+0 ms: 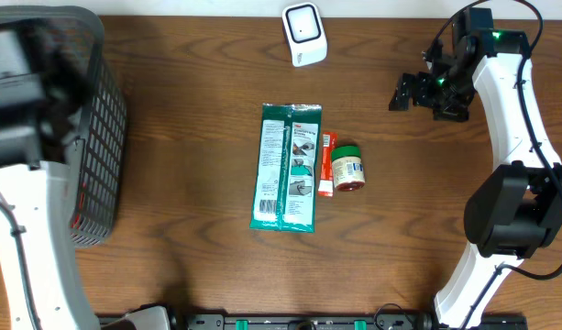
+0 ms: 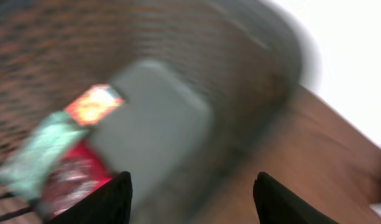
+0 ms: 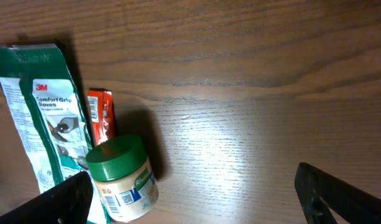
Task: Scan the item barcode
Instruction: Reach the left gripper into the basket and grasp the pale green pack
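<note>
Left gripper [image 2: 193,200] and right gripper [image 3: 193,190] spread, empty; a careless right grab could roll the jar [image 3: 123,179], hiding its barcode

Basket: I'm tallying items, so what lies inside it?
In the blurred left wrist view the basket holds a green packet and a red-orange packet. Anything beneath them is covered.

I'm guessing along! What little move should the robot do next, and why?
Probably the left gripper should reach down to the packets in the basket: it hangs open and empty, the packets lie closest to it, and the right gripper is away over the table.
</note>
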